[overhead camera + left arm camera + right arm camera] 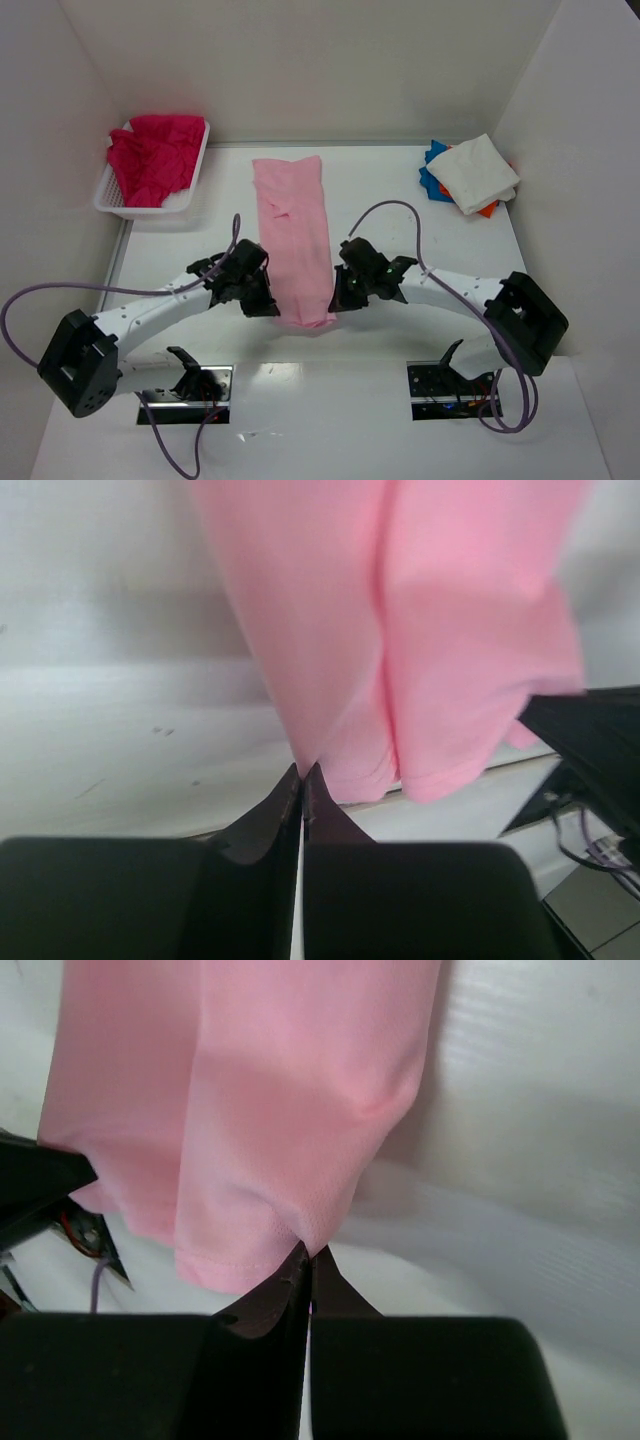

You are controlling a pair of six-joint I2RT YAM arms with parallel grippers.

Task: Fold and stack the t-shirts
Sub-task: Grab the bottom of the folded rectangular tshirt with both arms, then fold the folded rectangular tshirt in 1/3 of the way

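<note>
A light pink t-shirt [293,230], folded into a long narrow strip, lies down the middle of the table. My left gripper [268,300] is shut on its near left corner [300,750]. My right gripper [338,297] is shut on its near right corner [318,1222]. The near end is lifted off the table between them. A magenta-red t-shirt [152,155] lies crumpled in the basket. A folded white t-shirt [480,172] tops a pile with blue [432,170] and orange [488,209] shirts at the far right.
The white lattice basket [112,196] stands at the far left by the left wall. White walls close in the table at the left, back and right. Both arms' cables loop over the near part of the table.
</note>
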